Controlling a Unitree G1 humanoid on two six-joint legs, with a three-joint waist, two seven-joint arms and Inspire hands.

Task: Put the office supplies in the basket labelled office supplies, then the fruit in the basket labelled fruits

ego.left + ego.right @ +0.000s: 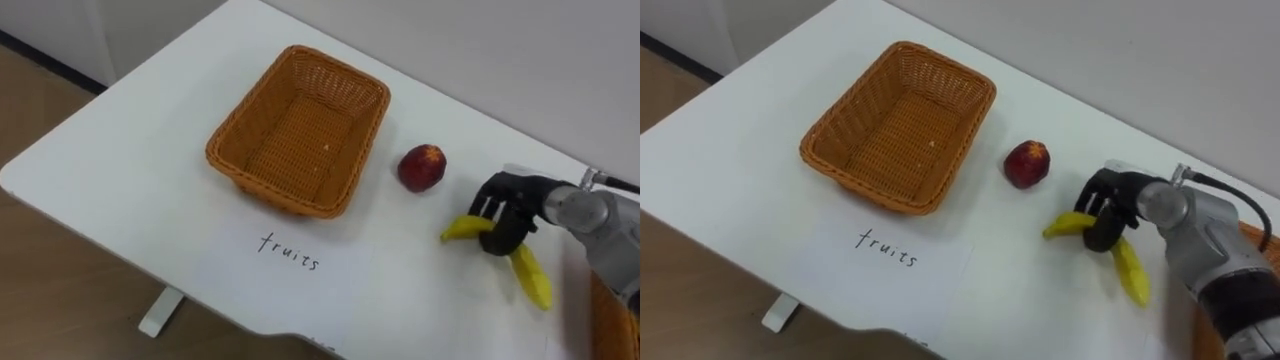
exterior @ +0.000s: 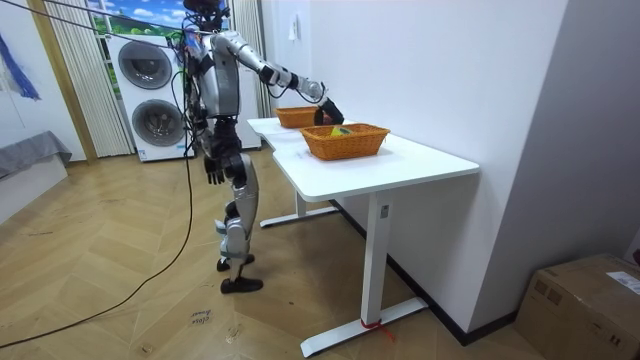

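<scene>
one banana [image 1: 531,277] lies clasped under the curled right hand [image 1: 512,207].

Head stereo pair looking steeply down, close on the table [image 1: 120,150], room view side-on from afar, sharing its basket [image 1: 290,140].

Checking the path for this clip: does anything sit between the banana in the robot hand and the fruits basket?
Yes. The red apple lies on the table between the banana in the right robot hand and the basket, just right of its rim, not touching it. Nothing else intervenes.
</scene>
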